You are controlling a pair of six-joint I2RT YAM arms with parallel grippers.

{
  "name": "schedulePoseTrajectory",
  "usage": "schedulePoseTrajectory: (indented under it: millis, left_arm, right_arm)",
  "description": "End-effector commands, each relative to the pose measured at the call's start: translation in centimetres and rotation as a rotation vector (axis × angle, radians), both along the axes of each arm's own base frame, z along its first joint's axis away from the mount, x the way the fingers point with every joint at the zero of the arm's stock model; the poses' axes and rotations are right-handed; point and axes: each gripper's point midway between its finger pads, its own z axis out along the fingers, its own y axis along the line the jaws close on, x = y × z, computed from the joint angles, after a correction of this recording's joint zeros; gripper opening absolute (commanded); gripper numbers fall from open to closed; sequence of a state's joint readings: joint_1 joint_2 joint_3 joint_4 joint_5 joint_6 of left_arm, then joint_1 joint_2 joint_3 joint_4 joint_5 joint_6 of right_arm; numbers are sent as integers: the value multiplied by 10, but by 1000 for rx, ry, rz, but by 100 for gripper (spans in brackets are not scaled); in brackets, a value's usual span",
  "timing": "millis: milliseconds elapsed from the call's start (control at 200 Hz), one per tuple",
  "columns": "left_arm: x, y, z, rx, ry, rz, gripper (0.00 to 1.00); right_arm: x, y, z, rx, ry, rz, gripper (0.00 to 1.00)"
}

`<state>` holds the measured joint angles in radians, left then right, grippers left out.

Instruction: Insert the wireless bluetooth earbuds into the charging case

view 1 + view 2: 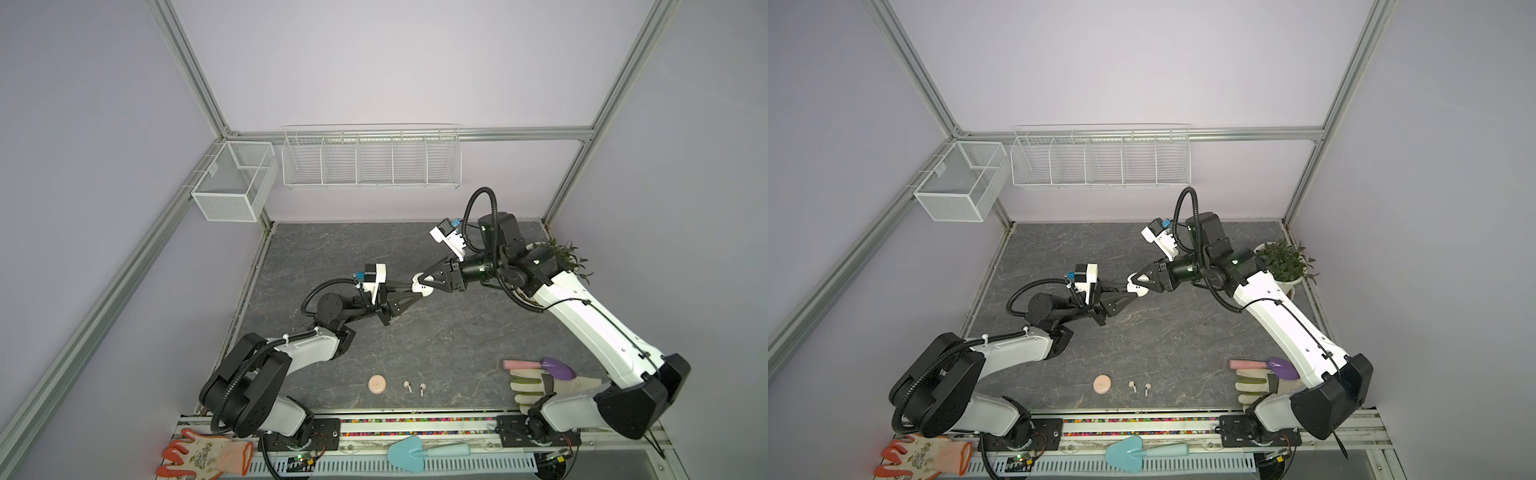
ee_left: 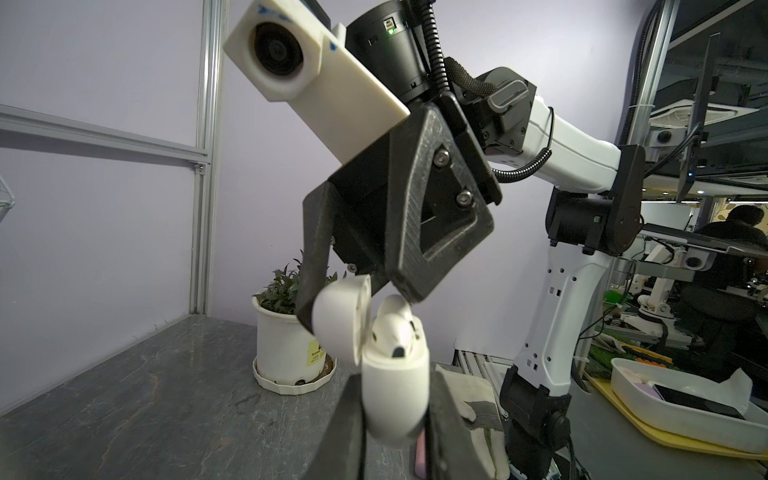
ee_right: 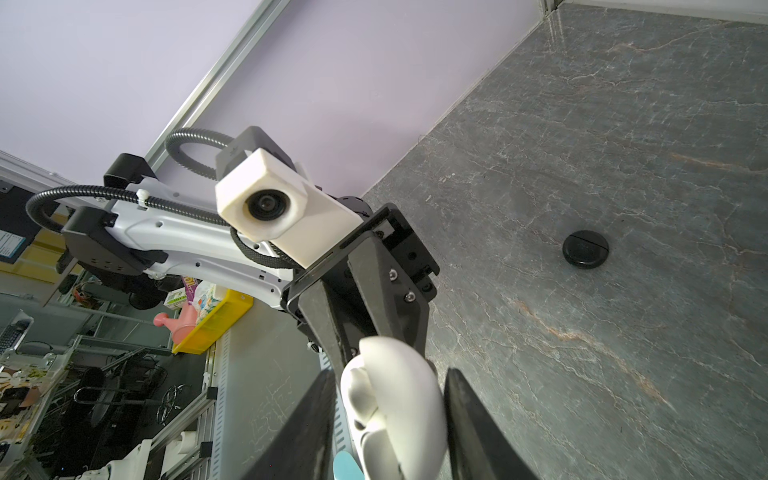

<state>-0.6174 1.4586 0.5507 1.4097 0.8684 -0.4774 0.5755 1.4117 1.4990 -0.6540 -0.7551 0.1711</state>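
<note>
White case point(image 2: 395, 390) clamped in L gripper point(image 1: 414, 292), lid point(image 2: 340, 320) up, bud point(image 2: 395, 328) sticking out; R gripper point(image 1: 420, 281) part-open round lid. Squeezing crooked could pop bud out imo.

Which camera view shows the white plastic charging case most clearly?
The left wrist view: the white plastic charging case fills the centre, lid open, a white plastic earbud seated inside. The right wrist view shows it close but cropped at the edge; both top views show only a tiny white shape.
</note>
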Motion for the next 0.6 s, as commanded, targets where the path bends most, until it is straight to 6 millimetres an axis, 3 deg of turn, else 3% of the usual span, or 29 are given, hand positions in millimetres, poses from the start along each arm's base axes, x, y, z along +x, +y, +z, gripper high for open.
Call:
schedulePoseTrajectory:
  millis: [0, 135, 425, 595]
  left_arm:
    - [3, 0, 0, -8, 15, 12, 0]
    - [5, 0, -1, -9, 22, 24, 0]
    - [8, 0, -4, -8, 33, 35, 0]
    - [10, 0, -5, -9, 38, 41, 0]
  right_arm:
    - [-24, -3, 19, 60, -35, 76, 48]
    - [-31, -2, 23, 70, -46, 100, 55]
    - [-33, -3, 20, 60, -36, 98, 55]
    - [-30, -2, 7, 25, -24, 97, 54]
